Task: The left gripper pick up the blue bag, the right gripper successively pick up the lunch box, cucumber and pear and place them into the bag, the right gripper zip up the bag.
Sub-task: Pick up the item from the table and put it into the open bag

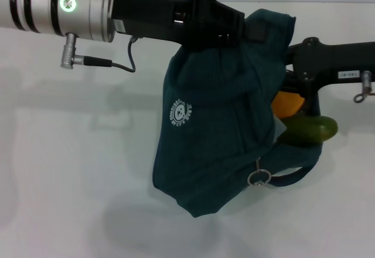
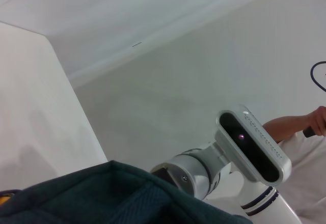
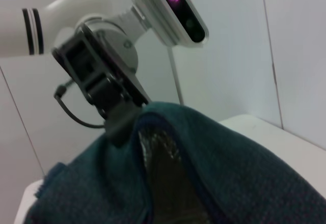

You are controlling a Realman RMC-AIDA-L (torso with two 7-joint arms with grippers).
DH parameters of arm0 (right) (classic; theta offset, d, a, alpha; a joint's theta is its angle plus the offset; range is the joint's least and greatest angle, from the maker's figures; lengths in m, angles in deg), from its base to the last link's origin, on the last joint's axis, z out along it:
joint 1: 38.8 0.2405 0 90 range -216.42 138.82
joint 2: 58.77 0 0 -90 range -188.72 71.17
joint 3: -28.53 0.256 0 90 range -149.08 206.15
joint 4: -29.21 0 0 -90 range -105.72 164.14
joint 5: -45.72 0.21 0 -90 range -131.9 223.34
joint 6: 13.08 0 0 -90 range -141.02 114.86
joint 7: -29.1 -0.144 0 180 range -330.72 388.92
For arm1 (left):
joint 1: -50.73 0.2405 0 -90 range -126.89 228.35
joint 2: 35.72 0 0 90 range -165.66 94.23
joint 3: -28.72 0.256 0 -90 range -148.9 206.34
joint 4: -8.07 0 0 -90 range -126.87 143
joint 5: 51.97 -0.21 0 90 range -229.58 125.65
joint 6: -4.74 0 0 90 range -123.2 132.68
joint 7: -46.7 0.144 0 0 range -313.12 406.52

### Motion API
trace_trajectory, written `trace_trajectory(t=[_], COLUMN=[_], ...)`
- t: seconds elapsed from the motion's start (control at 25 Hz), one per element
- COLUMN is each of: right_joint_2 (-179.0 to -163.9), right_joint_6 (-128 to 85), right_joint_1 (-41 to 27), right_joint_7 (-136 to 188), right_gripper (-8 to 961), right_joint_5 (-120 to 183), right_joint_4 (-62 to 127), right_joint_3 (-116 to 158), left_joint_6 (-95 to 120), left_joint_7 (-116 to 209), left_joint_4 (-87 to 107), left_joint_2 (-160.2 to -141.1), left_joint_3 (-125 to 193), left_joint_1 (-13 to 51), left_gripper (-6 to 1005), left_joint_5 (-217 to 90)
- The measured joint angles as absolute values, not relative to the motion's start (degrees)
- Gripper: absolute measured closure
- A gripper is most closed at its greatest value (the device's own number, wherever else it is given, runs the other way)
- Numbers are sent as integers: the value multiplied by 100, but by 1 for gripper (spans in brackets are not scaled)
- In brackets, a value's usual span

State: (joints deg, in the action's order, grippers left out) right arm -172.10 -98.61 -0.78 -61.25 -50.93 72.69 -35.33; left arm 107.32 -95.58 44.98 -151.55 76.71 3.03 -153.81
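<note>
My left gripper (image 1: 218,34) comes in from the left and is shut on the top edge of the blue bag (image 1: 205,129), which hangs above the table with its white logo (image 1: 181,114) facing me and its zipper ring (image 1: 258,177) dangling low. The right wrist view shows the left gripper (image 3: 118,119) clamped on the bag (image 3: 229,173). My right arm (image 1: 334,64) reaches in from the right, and its gripper is hidden behind the bag's upper right edge. The pear (image 1: 288,104) and the cucumber (image 1: 313,129) show in the bag's open mouth on the right. The lunch box is out of view.
A handle loop (image 1: 296,176) hangs at the bag's lower right. The white table (image 1: 70,170) spreads to the left and front. The left wrist view shows the bag's rim (image 2: 117,193), the robot's right wrist camera (image 2: 252,145) and a person's arm (image 2: 300,124).
</note>
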Motion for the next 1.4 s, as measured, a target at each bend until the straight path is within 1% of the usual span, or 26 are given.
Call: trace_trajectory(t=[0.12,0.36,0.56,0.76,1.04,1.4], right_joint_2=[-17186,-17139,-17129,-17097,-16997,-16995], right_joint_6=[-10043,-10111,-10304,-10634,-10920,-11090], right_joint_1=[-159,-192,-206,-211,-216,-212], right_joint_7=[-6170,-6278,-6304,-6315,-6454,-6512], right_gripper=[697,649,434,439,443,443], right_joint_5=[-5091,-5109,-5091,-5090,-5080,-5038], right_joint_4=[7348,7365,7378,7380,7380,7373], right_joint_3=[-3376,-3294,-3127,-2808,-2646,-2578], left_joint_6=[10726,10727,10731,10731,10726,10717], left_joint_7=[-9550,-9550,-9550,-9550,-9543,-9462], left_joint_4=[4494,4489,4488,4479,4479,4369], left_joint_2=[-15155,-15173,-15182,-15190,-15186,-15181], left_joint_3=[7664,7667,7672,7671,7671,7659], left_joint_1=[315,284,277,292,288,274], left_gripper=[930,930,930,930,930,930], left_joint_5=[-15368,-15357,-15349,-15347,-15347,-15347])
